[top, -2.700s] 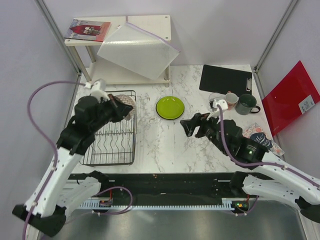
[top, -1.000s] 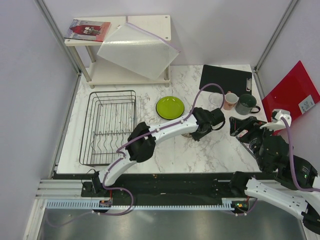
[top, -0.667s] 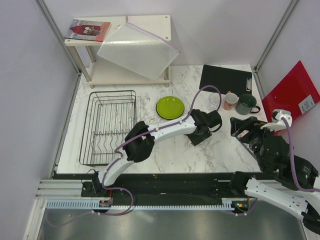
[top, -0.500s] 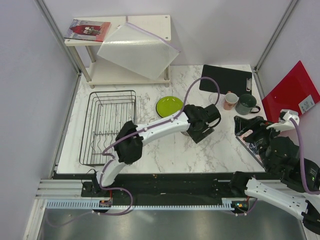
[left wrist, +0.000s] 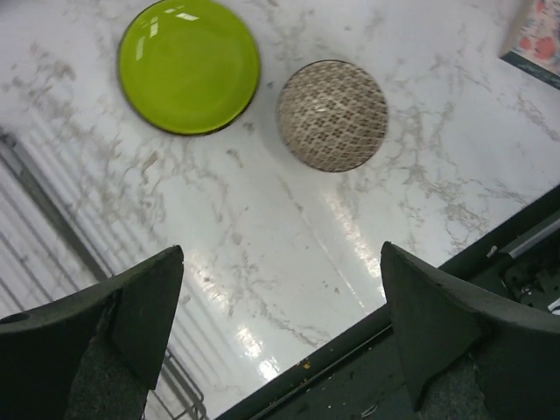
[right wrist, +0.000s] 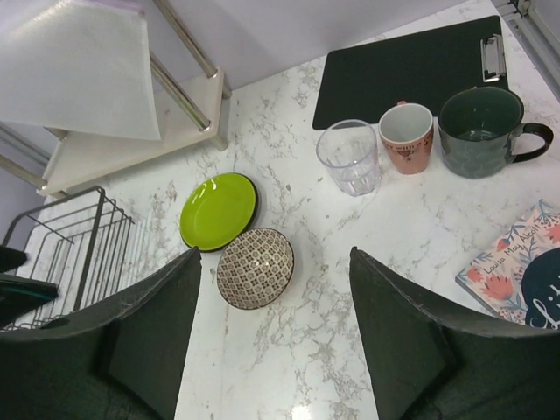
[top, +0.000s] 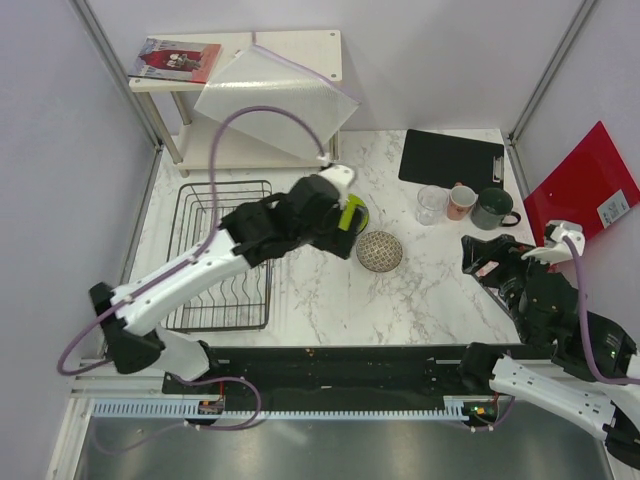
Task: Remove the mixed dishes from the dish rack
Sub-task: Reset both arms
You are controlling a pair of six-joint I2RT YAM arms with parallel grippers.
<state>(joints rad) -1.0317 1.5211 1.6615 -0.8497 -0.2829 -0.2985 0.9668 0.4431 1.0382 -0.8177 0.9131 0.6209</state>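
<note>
The brown patterned bowl (top: pixel 380 251) (left wrist: pixel 332 115) (right wrist: pixel 255 267) stands upright on the marble table, right of the lime-green plate (left wrist: pixel 188 66) (right wrist: pixel 219 210). My left gripper (top: pixel 345 225) (left wrist: pixel 280 254) hangs open and empty high above the table, over the plate. The clear glass (top: pixel 431 204) (right wrist: pixel 348 156), pink cup (top: pixel 461 200) (right wrist: pixel 406 136) and dark handled mug (top: pixel 492 208) (right wrist: pixel 481 131) stand in a row at the back right. The black wire dish rack (top: pixel 215 215) (right wrist: pixel 70 245) looks empty; my left arm covers part of it. My right gripper (top: pixel 478 262) (right wrist: pixel 275 254) is open and empty, raised near the right edge.
A black clipboard (top: pixel 450 155) (right wrist: pixel 402 70) lies behind the cups. A flowered book (right wrist: pixel 516 271) lies at the right edge. The white two-tier shelf (top: pixel 240 100) with a translucent sheet stands at the back left. A red folder (top: pixel 580 195) leans outside the table's right side.
My left gripper has opened, left the bowl on the table beside the green plate, and swung back left and upward. The right arm has moved right and slightly upward.
</note>
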